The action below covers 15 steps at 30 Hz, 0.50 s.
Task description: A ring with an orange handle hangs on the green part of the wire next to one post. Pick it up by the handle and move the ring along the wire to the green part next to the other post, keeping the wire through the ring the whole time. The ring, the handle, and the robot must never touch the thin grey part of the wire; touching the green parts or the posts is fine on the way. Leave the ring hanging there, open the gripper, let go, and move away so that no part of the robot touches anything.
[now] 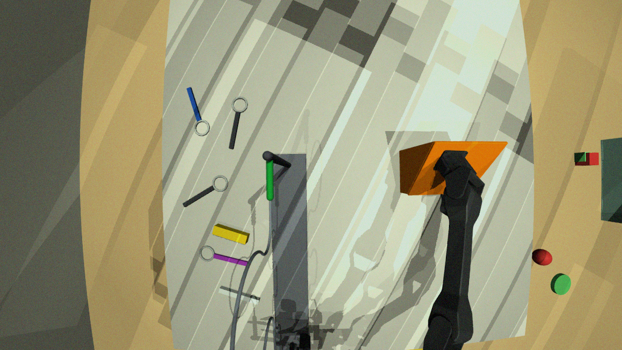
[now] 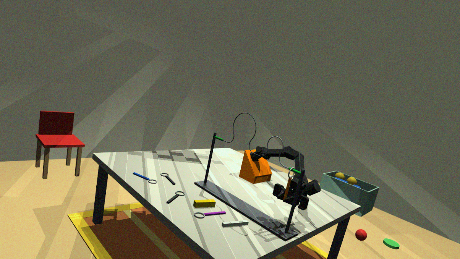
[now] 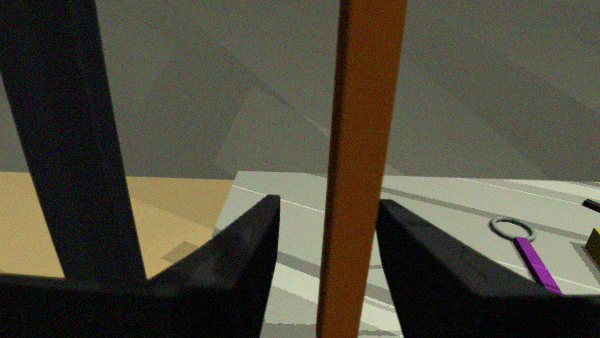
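Note:
The ring [image 2: 288,173] hangs on the near green part [image 2: 294,170] of the wire, beside the near post [image 2: 291,212] [image 3: 65,125]. Its orange handle [image 2: 287,188] [image 3: 362,125] hangs down, slightly tilted. My gripper [image 3: 328,209] is part open, with the handle between its fingers, nearer the right finger in the wrist view; whether that finger touches it I cannot tell. The thin grey wire [image 2: 255,124] [image 1: 235,304] loops up and over to the far green part [image 2: 219,138] [image 1: 269,180] at the far post [image 2: 210,161]. The ring is out of the wrist view.
An orange wedge-shaped block [image 2: 249,170] [image 1: 411,173] stands beneath the arm's base. A yellow block [image 2: 204,203] [image 1: 230,234], a purple-handled ring [image 2: 214,213] [image 3: 535,262] and a pale bar [image 2: 235,224] lie beside the wire's base [image 2: 238,206] [image 1: 291,225].

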Each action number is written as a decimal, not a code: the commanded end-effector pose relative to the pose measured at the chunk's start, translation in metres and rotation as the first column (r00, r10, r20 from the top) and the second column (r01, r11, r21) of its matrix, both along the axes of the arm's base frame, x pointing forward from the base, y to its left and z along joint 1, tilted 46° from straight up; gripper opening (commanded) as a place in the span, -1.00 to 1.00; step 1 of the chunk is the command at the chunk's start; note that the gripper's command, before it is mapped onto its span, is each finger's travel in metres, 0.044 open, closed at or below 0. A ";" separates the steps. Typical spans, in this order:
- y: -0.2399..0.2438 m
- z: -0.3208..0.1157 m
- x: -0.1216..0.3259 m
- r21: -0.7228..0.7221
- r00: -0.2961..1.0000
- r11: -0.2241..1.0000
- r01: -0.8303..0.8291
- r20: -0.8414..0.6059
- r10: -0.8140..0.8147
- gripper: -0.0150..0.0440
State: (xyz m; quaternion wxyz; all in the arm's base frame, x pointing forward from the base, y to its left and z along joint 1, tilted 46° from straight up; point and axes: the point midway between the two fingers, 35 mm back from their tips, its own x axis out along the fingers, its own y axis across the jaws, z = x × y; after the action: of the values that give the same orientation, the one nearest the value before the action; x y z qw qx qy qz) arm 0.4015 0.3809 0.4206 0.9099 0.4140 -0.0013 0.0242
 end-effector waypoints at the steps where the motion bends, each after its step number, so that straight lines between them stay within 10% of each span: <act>1: 0.001 -0.001 0.000 -0.009 1.000 1.000 -0.005 -0.001 0.005 0.05; 15: 0.000 0.000 0.000 0.000 1.000 1.000 0.000 0.000 0.000 -1.00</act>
State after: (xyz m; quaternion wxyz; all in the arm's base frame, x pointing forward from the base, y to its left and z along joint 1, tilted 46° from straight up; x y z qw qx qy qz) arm 0.4015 0.3808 0.4207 0.9102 0.4134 -0.0014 0.0241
